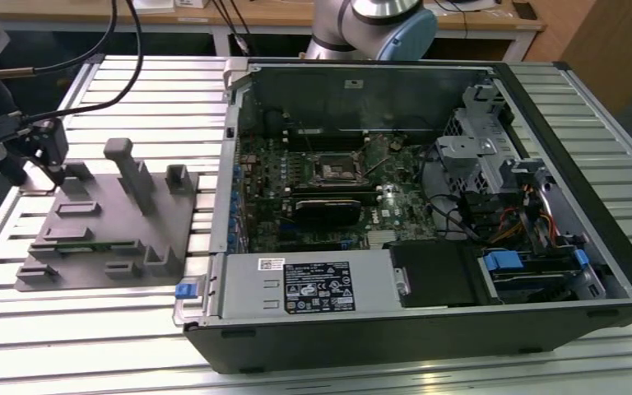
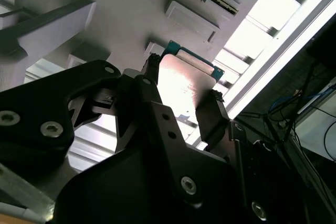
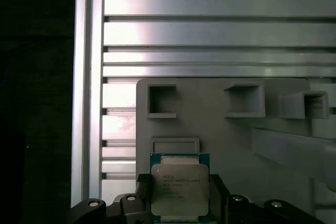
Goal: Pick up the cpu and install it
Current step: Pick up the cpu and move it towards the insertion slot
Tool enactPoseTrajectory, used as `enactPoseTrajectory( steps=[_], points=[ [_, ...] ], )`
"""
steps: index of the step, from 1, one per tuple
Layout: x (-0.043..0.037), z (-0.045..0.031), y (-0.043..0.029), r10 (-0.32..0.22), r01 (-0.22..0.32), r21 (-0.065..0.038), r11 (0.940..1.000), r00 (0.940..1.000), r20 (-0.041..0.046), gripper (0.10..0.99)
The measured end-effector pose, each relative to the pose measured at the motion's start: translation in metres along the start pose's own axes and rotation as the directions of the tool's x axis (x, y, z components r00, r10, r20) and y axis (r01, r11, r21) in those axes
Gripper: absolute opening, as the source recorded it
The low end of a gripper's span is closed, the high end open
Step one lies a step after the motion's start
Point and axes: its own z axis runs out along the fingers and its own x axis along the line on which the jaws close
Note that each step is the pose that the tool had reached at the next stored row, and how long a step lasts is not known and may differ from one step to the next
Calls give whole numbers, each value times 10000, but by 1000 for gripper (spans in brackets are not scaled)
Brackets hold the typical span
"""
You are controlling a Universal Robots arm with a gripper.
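Note:
The cpu [image 3: 179, 188] is a thin square chip with a shiny silver top and a green rim. It sits between the two black fingers [image 3: 143, 192] of my gripper [image 3: 180, 199], which is shut on its opposite edges. In the second wrist view the cpu [image 2: 185, 80] catches bright light between the fingers [image 2: 209, 115] of the gripper [image 2: 181, 100]. In the exterior view the gripper [image 1: 48, 174] hangs at the far left, over the back left corner of the grey fixture plate [image 1: 108, 226]. The dark motherboard socket [image 1: 332, 169] lies inside the open computer case, well to the exterior view's right of the gripper.
The open black computer case [image 1: 426, 329] fills the middle and right of the slatted aluminium table [image 1: 63, 329]. The fixture plate [image 3: 220, 129] carries raised posts [image 1: 129, 169] and shallow pockets [image 3: 161, 100]. Cables [image 1: 129, 49] hang near the arm. A black block [image 1: 327, 210] sits below the socket.

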Motion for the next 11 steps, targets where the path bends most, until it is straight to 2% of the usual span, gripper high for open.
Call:
enactPoseTrajectory(
  steps=[11],
  points=[
    [-1,-59,4,0,0,-1,10000,10000,1,533]
  ],
)
